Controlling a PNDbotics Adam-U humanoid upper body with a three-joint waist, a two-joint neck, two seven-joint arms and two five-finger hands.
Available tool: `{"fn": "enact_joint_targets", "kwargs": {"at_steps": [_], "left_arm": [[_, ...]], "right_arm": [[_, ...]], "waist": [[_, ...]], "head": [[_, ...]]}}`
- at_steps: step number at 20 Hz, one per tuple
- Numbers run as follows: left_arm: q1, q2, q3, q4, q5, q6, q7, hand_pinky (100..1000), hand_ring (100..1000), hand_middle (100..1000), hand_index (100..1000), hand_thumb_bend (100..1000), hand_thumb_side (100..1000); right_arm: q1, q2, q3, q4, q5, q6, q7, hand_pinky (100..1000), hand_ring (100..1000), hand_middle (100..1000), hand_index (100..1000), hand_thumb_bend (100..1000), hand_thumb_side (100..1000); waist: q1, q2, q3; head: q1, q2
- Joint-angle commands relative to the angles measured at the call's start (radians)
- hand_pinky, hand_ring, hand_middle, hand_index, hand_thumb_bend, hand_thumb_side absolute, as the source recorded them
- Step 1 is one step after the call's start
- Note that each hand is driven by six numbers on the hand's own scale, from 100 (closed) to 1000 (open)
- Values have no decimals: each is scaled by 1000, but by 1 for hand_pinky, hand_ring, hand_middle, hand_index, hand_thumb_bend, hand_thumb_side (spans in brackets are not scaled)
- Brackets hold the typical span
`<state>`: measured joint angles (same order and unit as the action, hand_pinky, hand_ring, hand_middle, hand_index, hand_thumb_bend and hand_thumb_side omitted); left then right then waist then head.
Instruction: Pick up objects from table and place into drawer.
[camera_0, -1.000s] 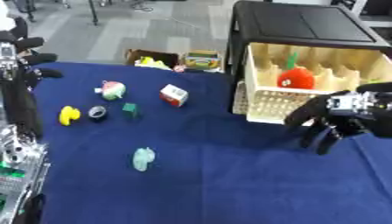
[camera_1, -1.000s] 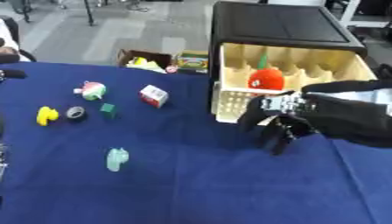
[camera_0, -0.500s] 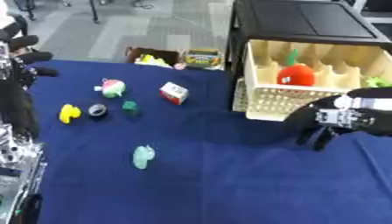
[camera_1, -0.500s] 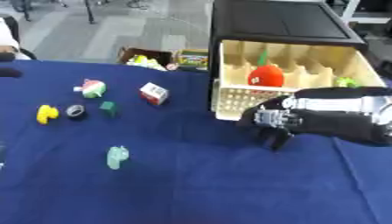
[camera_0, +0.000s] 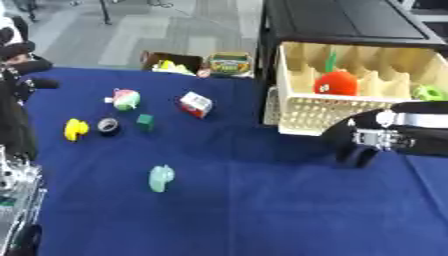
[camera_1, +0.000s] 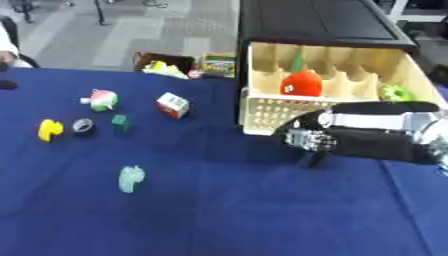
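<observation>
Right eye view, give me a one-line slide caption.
Right hand hovers before the open drawer holding a red toy; small objects remain scattered on the blue table.

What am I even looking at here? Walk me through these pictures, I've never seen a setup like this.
These are two views of one moment, taken by the two eyes of a camera in a humanoid robot's head, looking down at a table with a blue cloth. A person steers the robot.

The black arm coming in from the right ends in the right hand, which hangs in front of the open drawer; it seems to hold nothing, though its fingers are hard to read. The left hand shows at the left edge.

In the drawer lie a red toy and a green thing. On the cloth lie a yellow toy, a dark ring, a green block, a red-white box, a pink-green toy and a pale green toy.
</observation>
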<state>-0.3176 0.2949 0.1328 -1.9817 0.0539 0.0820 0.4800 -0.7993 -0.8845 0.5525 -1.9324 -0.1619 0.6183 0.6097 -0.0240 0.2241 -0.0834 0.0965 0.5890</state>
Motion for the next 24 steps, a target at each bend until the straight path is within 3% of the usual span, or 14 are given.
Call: {"fn": "enact_joint_targets", "kwargs": {"at_steps": [1, 6, 24], "left_arm": [[-11, 3, 5, -18, 2, -3, -5, 489, 605, 665, 840, 100, 901], [-12, 1, 5, -18, 3, -5, -7, 490, 605, 666, 840, 100, 899], [-13, -7, 8, -18, 6, -8, -10, 494, 606, 667, 840, 100, 901]], "right_arm": [[-14, -18, -8, 67, 33, 289, 292, 742, 824, 877, 920, 100, 1000], [-33, 12, -8, 167, 58, 289, 282, 740, 824, 877, 923, 100, 1000], [-147, 122, -27, 312, 164, 272, 255, 736, 819, 870, 922, 100, 1000]], "waist": [[3, -12, 5], [6, -10, 14], [7, -7, 31]], "head": [[-13, -2], [-21, -7], [-32, -32]]}}
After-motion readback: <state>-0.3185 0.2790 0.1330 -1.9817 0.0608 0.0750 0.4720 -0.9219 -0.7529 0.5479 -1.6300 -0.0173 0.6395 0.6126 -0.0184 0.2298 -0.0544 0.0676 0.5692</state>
